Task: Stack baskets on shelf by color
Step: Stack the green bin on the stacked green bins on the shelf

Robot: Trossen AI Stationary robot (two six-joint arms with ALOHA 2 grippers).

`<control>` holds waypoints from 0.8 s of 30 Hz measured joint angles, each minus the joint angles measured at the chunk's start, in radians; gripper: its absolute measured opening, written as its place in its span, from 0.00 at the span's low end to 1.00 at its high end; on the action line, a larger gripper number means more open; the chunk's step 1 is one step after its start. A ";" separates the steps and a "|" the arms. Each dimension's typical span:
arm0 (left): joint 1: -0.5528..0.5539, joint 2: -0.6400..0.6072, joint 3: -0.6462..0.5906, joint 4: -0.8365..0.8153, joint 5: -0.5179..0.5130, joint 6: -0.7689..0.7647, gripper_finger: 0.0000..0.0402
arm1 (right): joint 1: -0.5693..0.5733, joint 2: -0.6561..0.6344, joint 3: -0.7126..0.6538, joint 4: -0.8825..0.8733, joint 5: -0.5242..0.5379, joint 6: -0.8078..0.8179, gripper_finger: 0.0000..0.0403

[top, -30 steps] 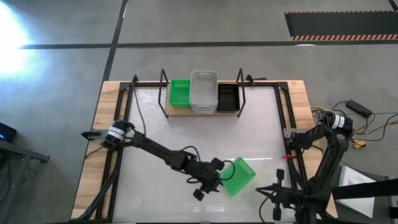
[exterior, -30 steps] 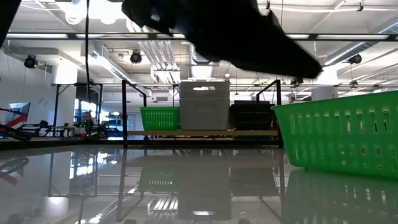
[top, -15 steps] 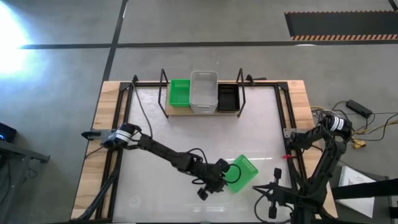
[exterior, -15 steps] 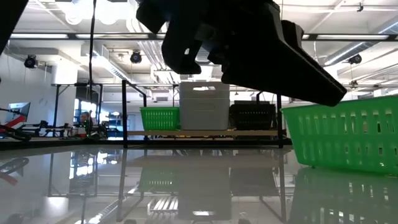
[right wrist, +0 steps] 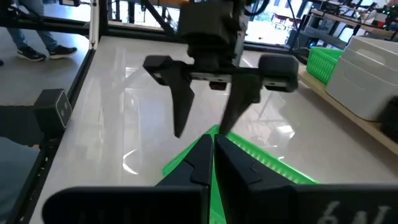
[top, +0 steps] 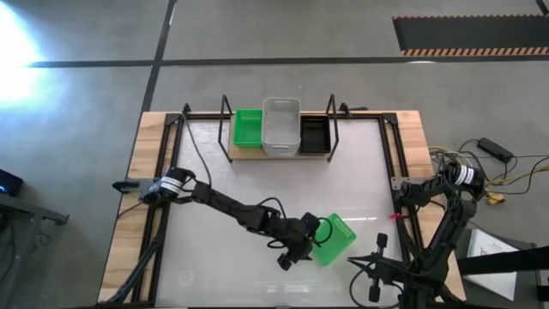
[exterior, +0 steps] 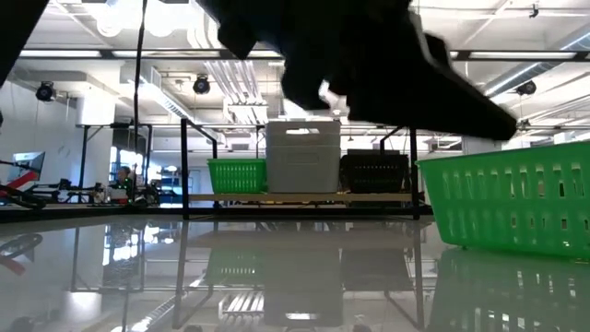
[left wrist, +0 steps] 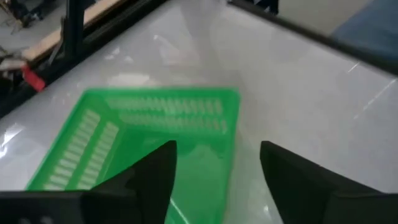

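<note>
Shelf (top: 279, 153) at upper centre of the surface (top: 360, 184), three baskets (top: 281, 127) side by side on it, lone basket (top: 332, 239) at lower centre, left claw (top: 306, 243) over its left edge, right claw (top: 375, 273) at lower right

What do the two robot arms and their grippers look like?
Both arms are dark and built of slim jointed links. The left arm has a white band near its base and a thin black cable along it. The left gripper has two tapered dark fingers under a wide crossbar. The right arm has a similar white band.
</note>
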 joint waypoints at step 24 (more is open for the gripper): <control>0.002 0.000 -0.065 0.011 -0.137 0.080 0.24 | 0.000 0.003 -0.003 -0.001 0.005 -0.010 0.02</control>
